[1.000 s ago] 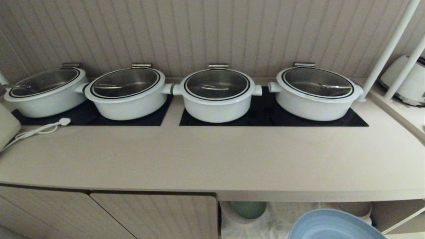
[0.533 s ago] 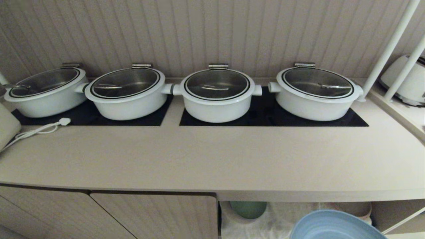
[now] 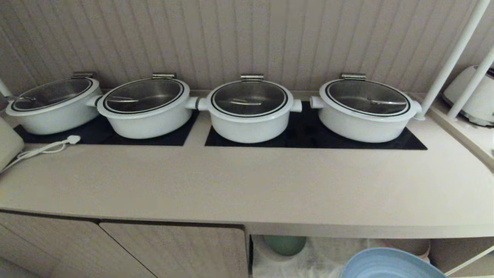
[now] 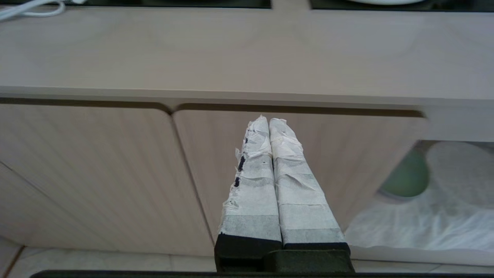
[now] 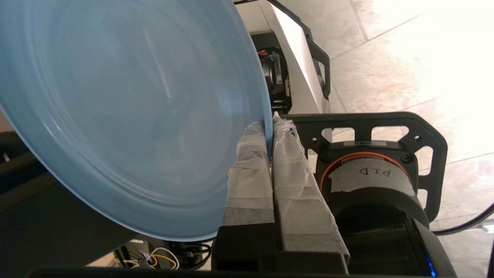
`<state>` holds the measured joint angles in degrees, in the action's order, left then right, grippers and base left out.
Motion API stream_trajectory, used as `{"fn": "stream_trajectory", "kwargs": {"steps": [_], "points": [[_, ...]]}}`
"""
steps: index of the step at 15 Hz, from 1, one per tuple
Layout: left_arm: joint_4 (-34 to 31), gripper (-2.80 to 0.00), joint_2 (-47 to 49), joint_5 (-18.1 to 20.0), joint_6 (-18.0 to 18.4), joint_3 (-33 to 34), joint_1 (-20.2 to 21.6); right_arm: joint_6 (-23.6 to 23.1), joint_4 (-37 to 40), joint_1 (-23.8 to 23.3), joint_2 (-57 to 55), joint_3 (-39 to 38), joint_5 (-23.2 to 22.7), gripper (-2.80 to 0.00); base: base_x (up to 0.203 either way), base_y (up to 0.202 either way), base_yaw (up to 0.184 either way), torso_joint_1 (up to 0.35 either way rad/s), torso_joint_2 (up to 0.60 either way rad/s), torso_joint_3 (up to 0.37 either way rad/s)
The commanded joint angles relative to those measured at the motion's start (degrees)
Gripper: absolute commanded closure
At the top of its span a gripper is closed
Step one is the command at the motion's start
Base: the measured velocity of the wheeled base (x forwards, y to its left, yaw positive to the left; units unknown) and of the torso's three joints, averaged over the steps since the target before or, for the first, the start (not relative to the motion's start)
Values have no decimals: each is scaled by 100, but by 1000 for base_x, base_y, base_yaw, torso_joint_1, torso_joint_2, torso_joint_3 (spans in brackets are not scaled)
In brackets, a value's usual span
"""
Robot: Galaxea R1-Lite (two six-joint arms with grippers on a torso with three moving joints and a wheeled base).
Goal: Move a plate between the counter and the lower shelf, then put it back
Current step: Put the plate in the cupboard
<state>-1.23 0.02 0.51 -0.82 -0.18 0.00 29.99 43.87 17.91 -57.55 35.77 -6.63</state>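
Gripping light-blue plate [image 5: 115,116] by rim, right gripper [image 5: 270,127] fingers clamped, below table [image 3: 247,185] edge. Left gripper [image 4: 269,123] parked, fingers closed empty. Not yet set on table or lower shelf [image 3: 328,251]; return leg pending.

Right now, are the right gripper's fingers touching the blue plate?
Touching. The right wrist view shows the right gripper shut on the blue plate, its rim pinched between the taped fingers.

I see four white pots [image 3: 249,110] in a row along the far wall, each under a glass lid [image 3: 249,98], standing on two black hobs [image 3: 308,135]. A white cable [image 3: 42,148] lies at far left. On the right stand two white poles [image 3: 449,61], with a white appliance [image 3: 469,96] behind them. Ribbed cabinet doors [image 3: 173,251] are at near left, and a green plate [image 3: 285,244] is just right of them.
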Motion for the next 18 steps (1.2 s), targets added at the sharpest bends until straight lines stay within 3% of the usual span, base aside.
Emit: {"fn": "stream_trajectory", "kwargs": {"steps": [1, 18], "points": [[0, 0, -2, 2, -6, 1, 0, 16, 34, 2, 43, -45, -5, 0, 0, -191, 4, 0, 0, 5], [0, 0, -2, 2, 3, 1, 0, 86, 113, 2, 174, -62, 4, 0, 0, -195, 0, 2, 2, 3]]}}
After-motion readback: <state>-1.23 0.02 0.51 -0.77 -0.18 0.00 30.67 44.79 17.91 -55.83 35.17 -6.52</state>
